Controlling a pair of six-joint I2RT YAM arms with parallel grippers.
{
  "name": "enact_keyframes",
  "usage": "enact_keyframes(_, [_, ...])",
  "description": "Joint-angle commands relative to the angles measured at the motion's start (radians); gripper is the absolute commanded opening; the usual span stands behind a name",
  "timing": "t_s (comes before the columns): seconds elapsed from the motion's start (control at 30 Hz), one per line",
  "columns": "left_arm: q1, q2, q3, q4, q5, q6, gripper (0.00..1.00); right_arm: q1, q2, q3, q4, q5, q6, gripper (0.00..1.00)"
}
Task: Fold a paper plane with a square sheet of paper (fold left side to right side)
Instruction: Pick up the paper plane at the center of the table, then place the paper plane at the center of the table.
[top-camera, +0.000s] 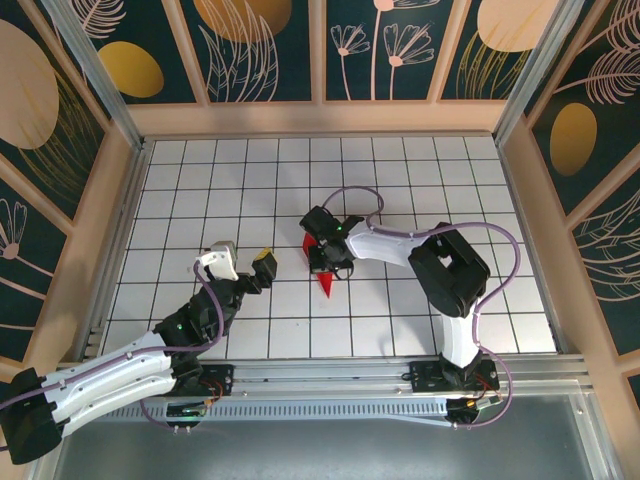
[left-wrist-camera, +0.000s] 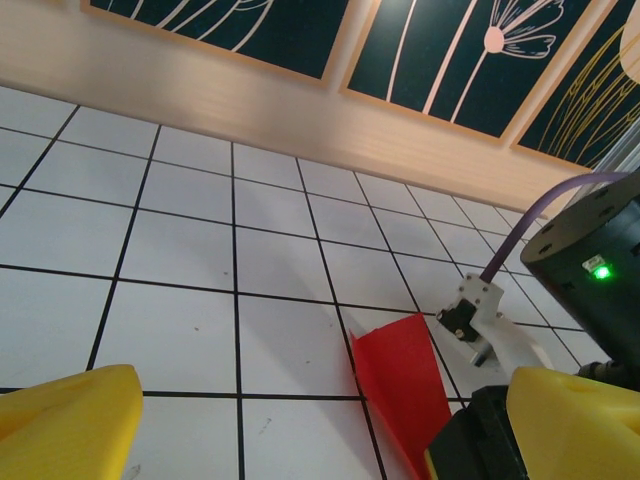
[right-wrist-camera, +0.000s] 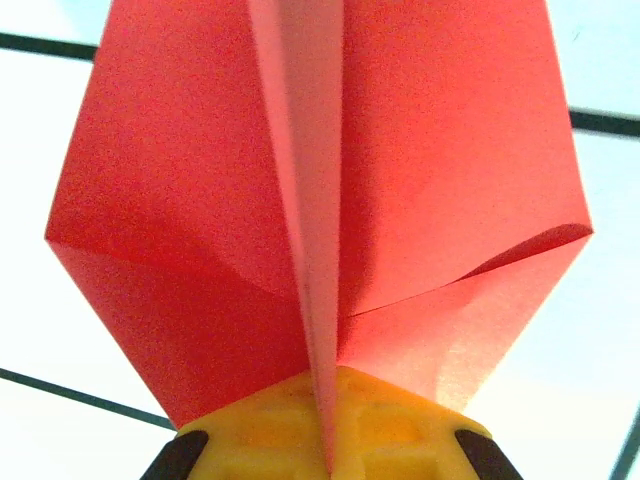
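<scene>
Paper plane (right-wrist-camera: 320, 200): red, creased down its centre. Pinched at that crease by the clenched right fingers (right-wrist-camera: 330, 425) (yellow pads), wings spread to either side of them, body reaching out ahead of them over the gridded counter (top-camera: 200, 180). Left fingers (left-wrist-camera: 60, 420): released, spread wide, grasping nothing; plane ahead of them, rightward.
</scene>
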Motion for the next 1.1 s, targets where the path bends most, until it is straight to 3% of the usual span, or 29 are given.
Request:
enact_keyframes(0.0, [0.003,-0.025,-0.002,-0.011,-0.030,0.026,0.93,-0.016,-0.034,0.070,-0.096,0.098,0.004,0.01])
enact_keyframes(0.4, [0.003,-0.104,-0.025,-0.070,-0.044,0.037,0.95,-0.154,0.140,0.392,-0.296,0.234,-0.042,0.00])
enact_keyframes(0.73, [0.003,-0.101,-0.017,-0.083,-0.037,0.030,0.95,-0.205,0.354,0.644,-0.415,0.291,-0.071,0.00])
enact_keyframes(1.07, [0.003,-0.045,0.010,-0.073,-0.028,0.040,0.96,-0.230,0.403,0.655,-0.372,0.242,-0.092,0.00])
